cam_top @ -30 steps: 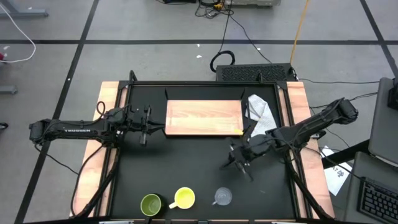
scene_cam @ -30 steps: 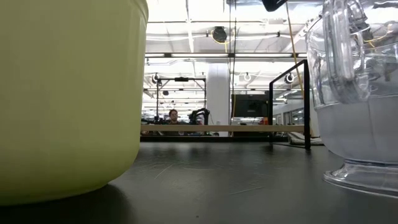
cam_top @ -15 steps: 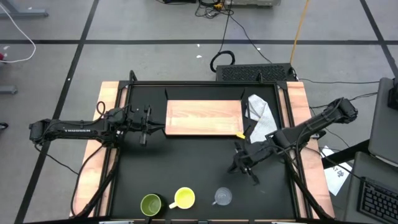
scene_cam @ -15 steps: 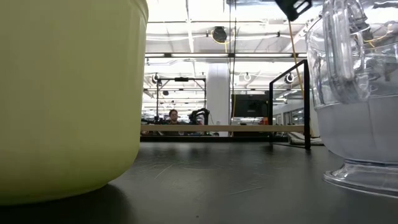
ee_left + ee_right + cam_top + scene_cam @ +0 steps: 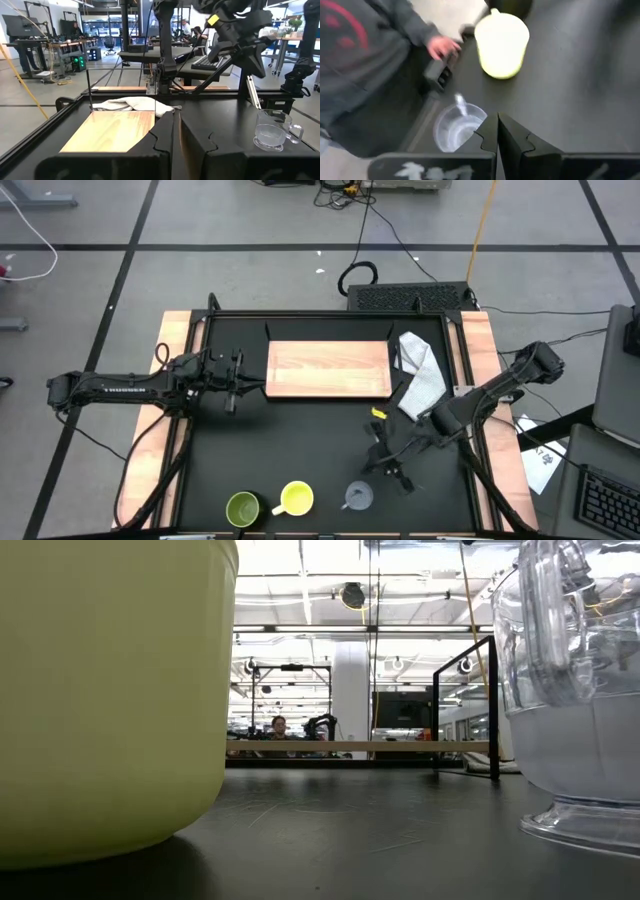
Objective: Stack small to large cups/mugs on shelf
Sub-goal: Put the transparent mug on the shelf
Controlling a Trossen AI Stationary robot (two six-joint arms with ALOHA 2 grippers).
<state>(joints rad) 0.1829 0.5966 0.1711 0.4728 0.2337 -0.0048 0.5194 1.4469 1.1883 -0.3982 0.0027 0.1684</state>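
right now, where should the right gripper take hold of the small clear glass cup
A rim grip from above looks best. The small clear glass cup stands upright with its mouth open, at the right end of the row beside the bright yellow handled mug. The right gripper, shut, hovers just behind it. One finger inside and one outside the wall, away from the handle, should hold.

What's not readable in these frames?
- Olive-green mug: absent from the low view; the yellow mug fills that side.
- Right end effector: too small in the high view to judge contact with the glass cup.
- Right wrist view: motion-blurred; a person's hand shows, indistinct.
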